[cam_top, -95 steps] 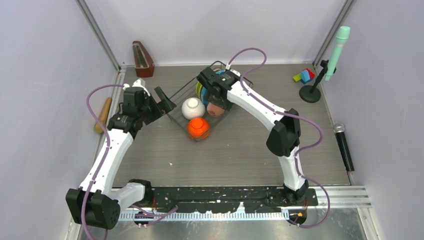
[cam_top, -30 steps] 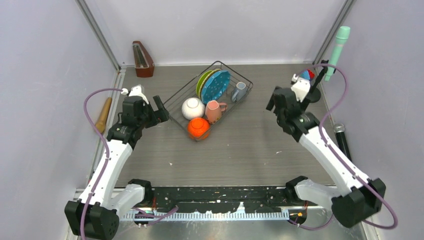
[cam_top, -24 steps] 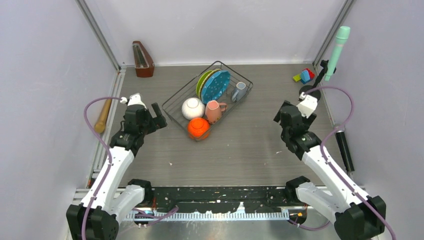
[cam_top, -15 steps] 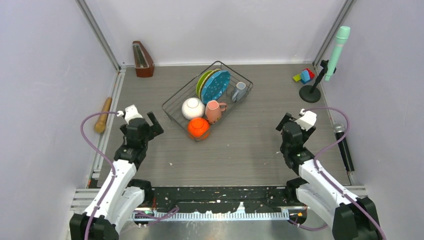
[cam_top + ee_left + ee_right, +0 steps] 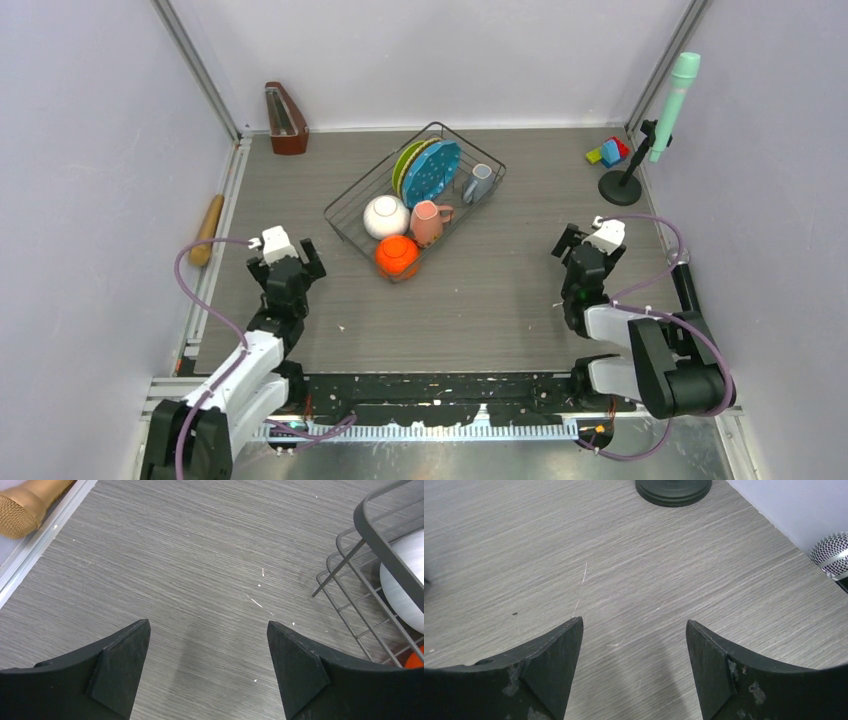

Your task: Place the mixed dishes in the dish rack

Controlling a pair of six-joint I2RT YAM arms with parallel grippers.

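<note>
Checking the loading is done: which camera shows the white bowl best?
The top external view: the white bowl shows whole, sitting in the dish rack. The left wrist view catches only part of its side behind the rack's rim; the right wrist view shows none of it.

- The dish rack is black wire.
- Orange bowl, white bowl.
- Pink mug, grey mug.
- Blue plate with white dots; lime-green plate.
- The table is grey, wood-grained.
- Mint-green microphone at the far right corner; brown metronome.
</note>
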